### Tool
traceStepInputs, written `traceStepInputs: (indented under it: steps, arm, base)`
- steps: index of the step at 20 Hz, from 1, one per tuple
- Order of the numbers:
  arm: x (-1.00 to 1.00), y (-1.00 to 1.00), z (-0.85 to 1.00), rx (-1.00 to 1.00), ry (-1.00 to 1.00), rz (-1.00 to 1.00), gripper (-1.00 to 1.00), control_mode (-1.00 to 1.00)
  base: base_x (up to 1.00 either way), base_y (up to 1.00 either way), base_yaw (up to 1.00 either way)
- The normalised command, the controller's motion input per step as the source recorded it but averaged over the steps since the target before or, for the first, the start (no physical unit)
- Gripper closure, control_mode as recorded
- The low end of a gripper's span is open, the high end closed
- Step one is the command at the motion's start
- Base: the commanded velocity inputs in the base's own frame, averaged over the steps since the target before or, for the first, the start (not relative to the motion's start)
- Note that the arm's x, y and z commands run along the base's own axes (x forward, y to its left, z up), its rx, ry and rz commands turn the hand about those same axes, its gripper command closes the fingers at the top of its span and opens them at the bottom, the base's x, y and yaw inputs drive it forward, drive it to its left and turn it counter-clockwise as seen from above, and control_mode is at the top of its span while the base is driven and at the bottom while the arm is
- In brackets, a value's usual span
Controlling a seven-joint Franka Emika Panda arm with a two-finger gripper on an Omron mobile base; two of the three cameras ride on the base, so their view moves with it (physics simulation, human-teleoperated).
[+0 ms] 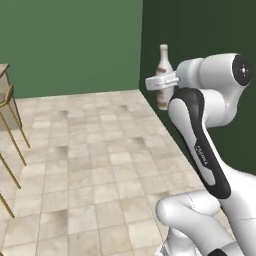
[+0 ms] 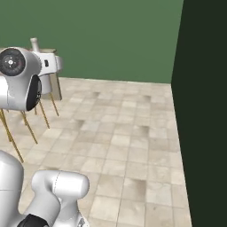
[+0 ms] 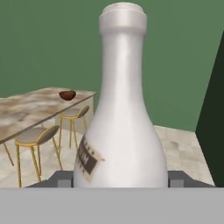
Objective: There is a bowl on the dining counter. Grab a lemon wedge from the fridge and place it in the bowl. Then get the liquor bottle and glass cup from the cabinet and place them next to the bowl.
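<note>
Liquor bottle [image 3: 122,122]: pale, slim-necked, brown label band, upright, clamped in the hand [image 3: 120,179], well apart from the worktop [image 3: 30,109]. Reddish-brown bowl [image 3: 67,95] on that worktop; contents indiscernible

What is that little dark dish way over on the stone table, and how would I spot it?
Find the long marbled dining counter before the green wall, with gold-legged stools tucked under its edge. Near its far end sits the bowl, shallow, round and reddish-brown. It is tiny and dark against the pale stone, unlike the big pale liquor bottle up close, held upright in the jaws.
</note>
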Motion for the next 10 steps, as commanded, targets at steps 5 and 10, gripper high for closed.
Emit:
traceStepInputs:
  steps: [5,10]
  arm:
    - [0.00,0.00,0.00,0.00,0.00,0.00,1.00,1.00]
    - [0.00,0.00,0.00,0.00,0.00,0.00,1.00,1.00]
  base:
    - [1.00,-0.24,0.29]
    - [1.00,-0.23,0.39]
